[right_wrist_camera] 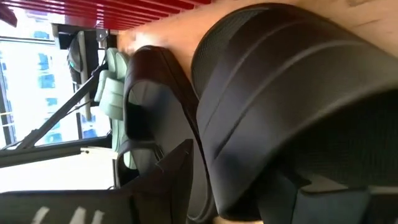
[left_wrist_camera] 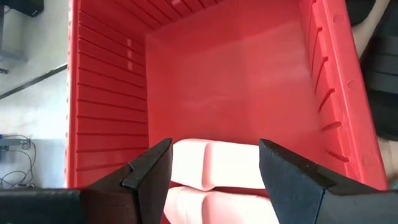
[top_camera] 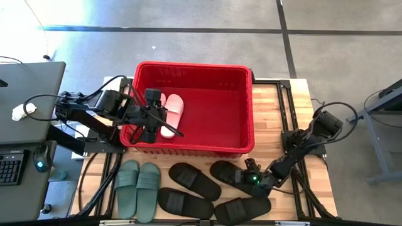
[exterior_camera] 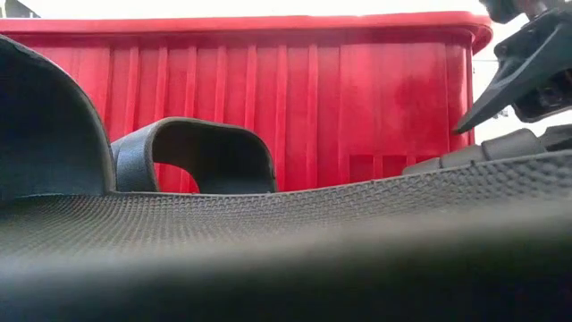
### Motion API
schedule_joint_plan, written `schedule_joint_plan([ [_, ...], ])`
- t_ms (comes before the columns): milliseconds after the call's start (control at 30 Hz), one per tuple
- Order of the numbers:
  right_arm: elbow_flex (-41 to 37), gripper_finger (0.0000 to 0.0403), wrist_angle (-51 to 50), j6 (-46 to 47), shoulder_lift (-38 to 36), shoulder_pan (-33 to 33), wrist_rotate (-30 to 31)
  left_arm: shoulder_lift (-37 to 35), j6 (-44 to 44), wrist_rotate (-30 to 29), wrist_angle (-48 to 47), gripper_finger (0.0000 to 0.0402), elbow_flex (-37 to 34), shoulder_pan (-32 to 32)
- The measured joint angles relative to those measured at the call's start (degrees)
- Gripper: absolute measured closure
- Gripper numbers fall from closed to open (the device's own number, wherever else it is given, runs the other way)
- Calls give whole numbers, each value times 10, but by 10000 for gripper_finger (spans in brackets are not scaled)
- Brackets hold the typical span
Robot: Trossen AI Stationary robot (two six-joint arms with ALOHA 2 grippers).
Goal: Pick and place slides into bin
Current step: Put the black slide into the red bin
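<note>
Left gripper [top_camera: 152, 122] released above the pale pink pair [top_camera: 168, 114] in the bin [top_camera: 248, 113]; right gripper [top_camera: 249, 177] at a black slide [top_camera: 233, 174].

We see the left gripper above the bin's left end, its fingers [left_wrist_camera: 149, 171] spread apart over the pink slides, which lie side by side on the bin floor; nothing is held between them. We find the right gripper down on the table in front of the bin, its fingers set about the strap of the rightmost black slide; we cannot tell whether they grip it. Three further black slides [top_camera: 193, 181] lie near it on the table, and the sage green pair [top_camera: 138, 188] lies side by side at front left.
</note>
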Motion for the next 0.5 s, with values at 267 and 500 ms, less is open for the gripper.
schedule_joint_plan([
  [267,0,284,3,-16,0,-11,-2,0,0,9,1,181,0,0],
  [500,0,334,-1,-26,0,-11,-9,0,0,9,2,181,0,0],
])
